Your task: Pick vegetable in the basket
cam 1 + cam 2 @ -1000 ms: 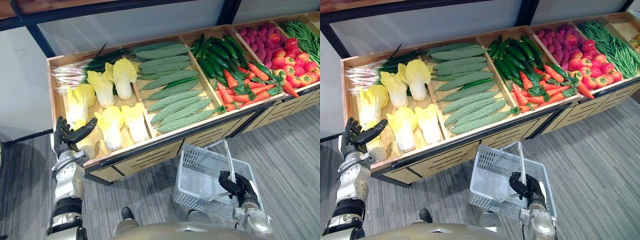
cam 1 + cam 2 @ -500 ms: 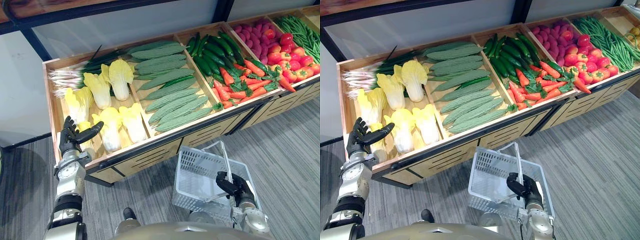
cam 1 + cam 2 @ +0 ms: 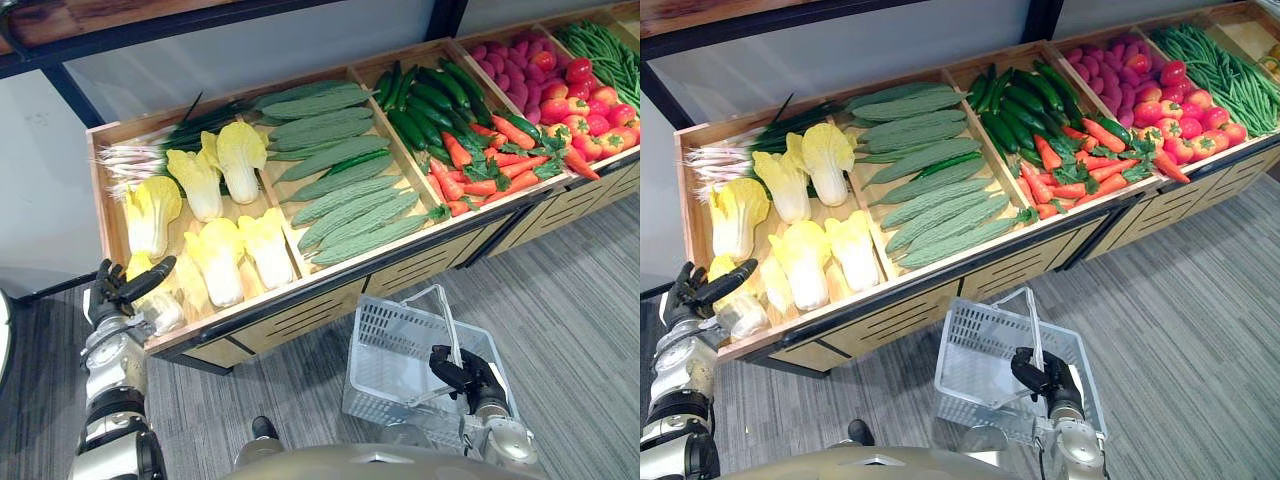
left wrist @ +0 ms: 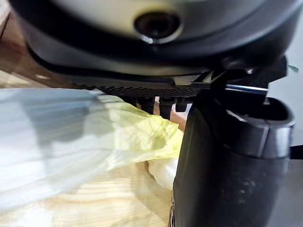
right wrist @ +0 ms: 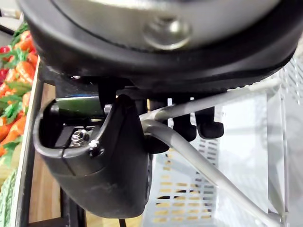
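Clutching the handle (image 5: 199, 164) of the plastic basket (image 3: 385, 340) in curled right hand (image 3: 462, 372), in front of the produce stand (image 3: 300, 292), left hand (image 3: 110, 287) spread, just beside the napa cabbage (image 3: 165, 310) at the stand's near-left corner

Cabbages (image 3: 215, 255) fill the stand's (image 3: 300, 312) left bin, gourds (image 3: 345, 190) the next, carrots (image 3: 480, 172) right of those; the basket (image 3: 385, 340) is before the stand.

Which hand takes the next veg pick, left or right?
Left. The left hand is open, right beside the front-corner napa cabbage in the display. The right hand is shut on the handle of the basket, below the display, so it is occupied.
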